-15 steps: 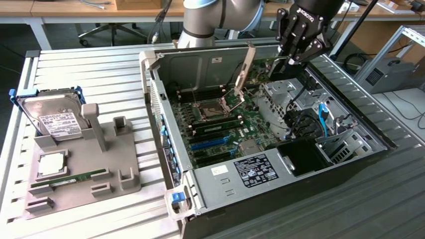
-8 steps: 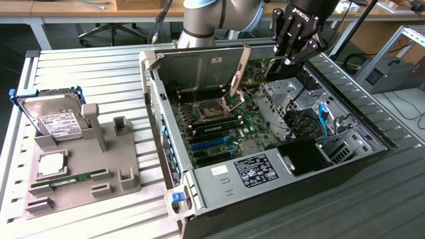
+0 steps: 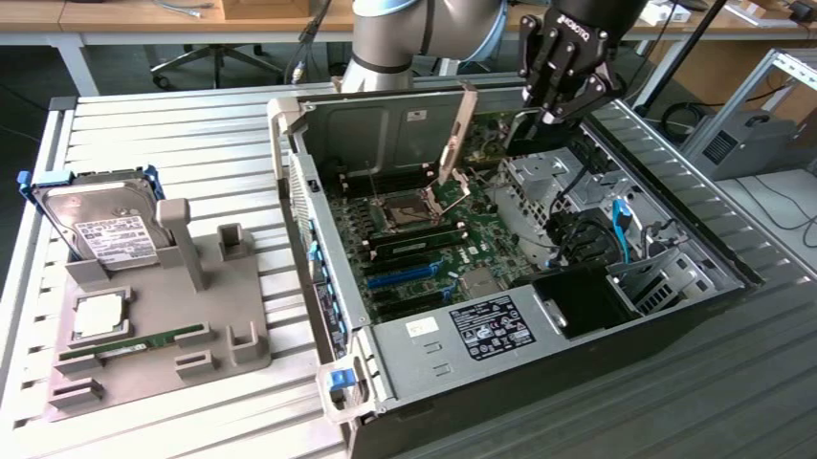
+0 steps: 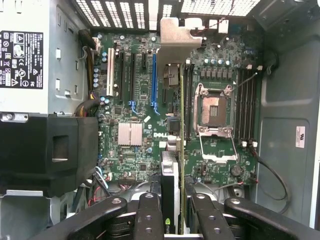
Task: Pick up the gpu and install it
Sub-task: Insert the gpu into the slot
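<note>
One thing gripped: the gpu [image 4: 170, 175], pinched edge-on in the gripper [image 3: 558, 113] [image 4: 175, 200], set narrow, with a finger [image 4: 149, 215] on either side of the card. Hangs over the motherboard [image 4: 135, 100] inside the open computer case [image 3: 715, 263], toward the case's far corner at the exterior view's right. Points its silver bracket [image 4: 176, 40] toward the vented rear wall [image 4: 120, 12]. Lines up, seen from the wrist, between the long blue slot [image 4: 154, 80] and the open processor socket [image 4: 212, 110]. Not seated in a slot but held well above the board. Carries a green logo on the edge closest to the fingers. Also inside the case: a labelled power supply [image 4: 30, 55] and a black duct [image 4: 50, 147] just beside it. Outside the case, at the exterior view's left, on the slatted tabletop [image 3: 166, 134]: a grey holder [image 3: 191, 287] carrying a hard drive [image 3: 109, 234] propped upright, a square processor [image 3: 99, 314] lying flat and a green memory stick [image 3: 134, 342] in its groove. Well apart from the gripper, all three
</note>
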Motion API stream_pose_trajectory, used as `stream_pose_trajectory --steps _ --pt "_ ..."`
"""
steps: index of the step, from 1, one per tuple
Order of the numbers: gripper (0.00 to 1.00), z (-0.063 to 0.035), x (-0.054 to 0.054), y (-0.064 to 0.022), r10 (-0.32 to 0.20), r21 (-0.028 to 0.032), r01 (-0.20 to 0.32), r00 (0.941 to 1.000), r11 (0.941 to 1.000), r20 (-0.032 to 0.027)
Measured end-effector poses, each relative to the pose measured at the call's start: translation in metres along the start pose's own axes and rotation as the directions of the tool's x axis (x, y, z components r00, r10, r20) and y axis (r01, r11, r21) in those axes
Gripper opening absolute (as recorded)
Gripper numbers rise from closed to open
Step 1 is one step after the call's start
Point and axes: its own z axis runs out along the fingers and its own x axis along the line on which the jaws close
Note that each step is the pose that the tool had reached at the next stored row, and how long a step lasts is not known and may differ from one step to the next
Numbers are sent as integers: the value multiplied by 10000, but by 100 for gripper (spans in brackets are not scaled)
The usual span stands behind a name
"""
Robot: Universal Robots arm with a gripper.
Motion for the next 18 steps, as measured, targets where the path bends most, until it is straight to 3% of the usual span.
stream_pose_trajectory --steps 10,18 --pt "27 2 -18 35 -25 -1 25 10000 10000 -1" --pt "27 15 -44 200 -43 22 43 10000 10000 -3"
